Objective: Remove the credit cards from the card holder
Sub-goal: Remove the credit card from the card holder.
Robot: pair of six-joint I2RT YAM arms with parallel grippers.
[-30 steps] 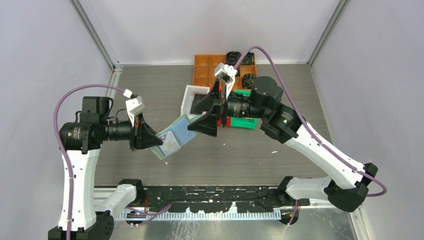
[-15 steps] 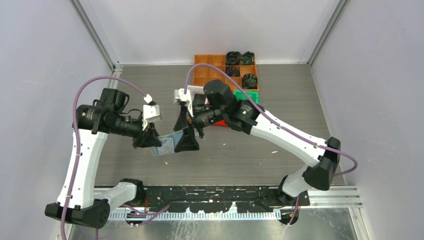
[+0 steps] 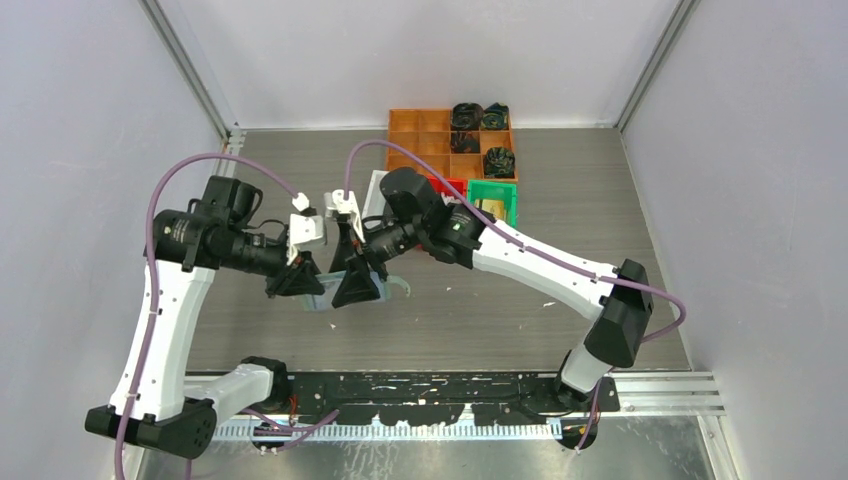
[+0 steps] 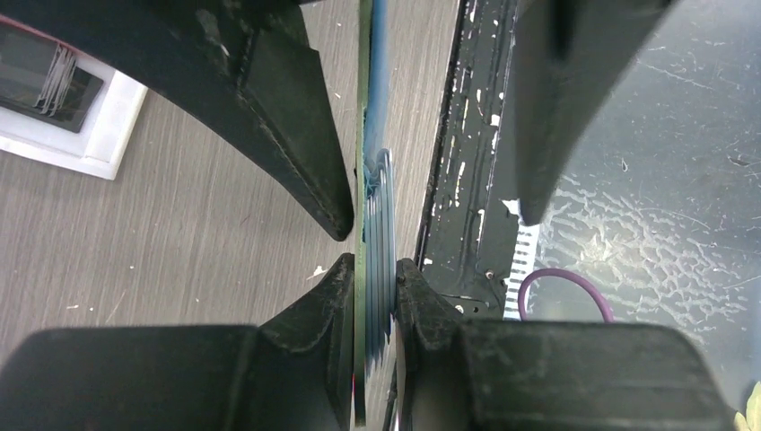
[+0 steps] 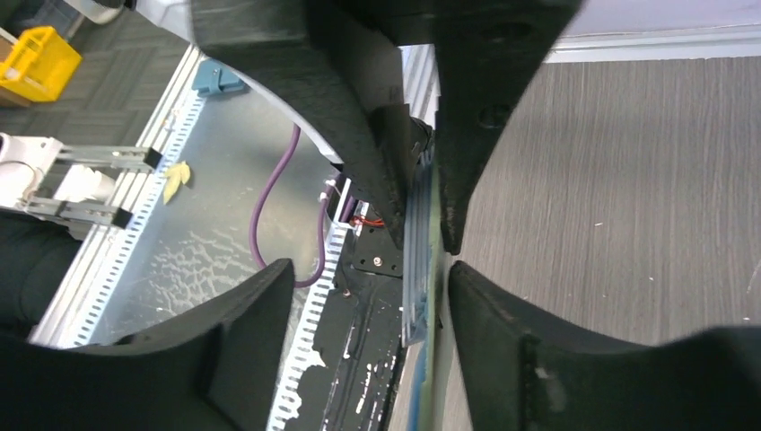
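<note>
Seemingly light and floppy, the pale sage-green folding card holder hangs edge-on over the table, left of centre, clamped in the left pincer; its stiff, slick plastic credit cards want pinching by exposed edges between the spread jaws of the right pincer.

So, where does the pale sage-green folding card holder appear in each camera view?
Top external: the pale sage-green folding card holder is left of centre.
Left wrist: card holder stands edge-on at centre.
Right wrist: card holder edge-on, slightly right of centre.
Shared landmark: scratched black metal base rail.
</note>
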